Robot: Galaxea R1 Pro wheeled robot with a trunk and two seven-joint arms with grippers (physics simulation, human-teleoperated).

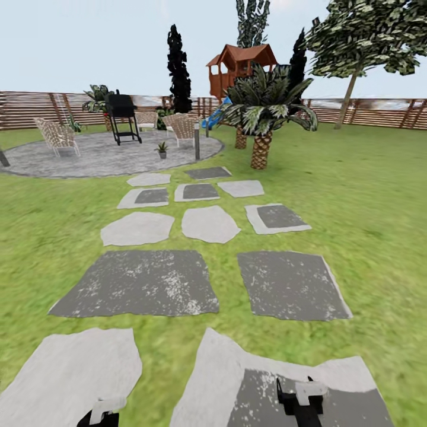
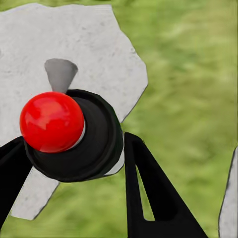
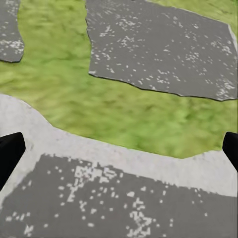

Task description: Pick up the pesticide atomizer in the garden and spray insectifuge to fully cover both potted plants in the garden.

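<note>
Approach step: left tool [image 2: 74, 198] holding the atomizer, right tool [image 3: 119, 153] spread empty over the stepping stones [image 1: 207, 224]; one potted plant [image 1: 162, 149] stands on the patio [image 1: 89, 157] beside the grill [image 1: 123, 116]; drive forward next.

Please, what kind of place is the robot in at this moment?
Most likely a home back garden: a green lawn crossed by stepping stones, a round paved patio with chairs and a black grill, and a brown slatted fence behind.
</note>
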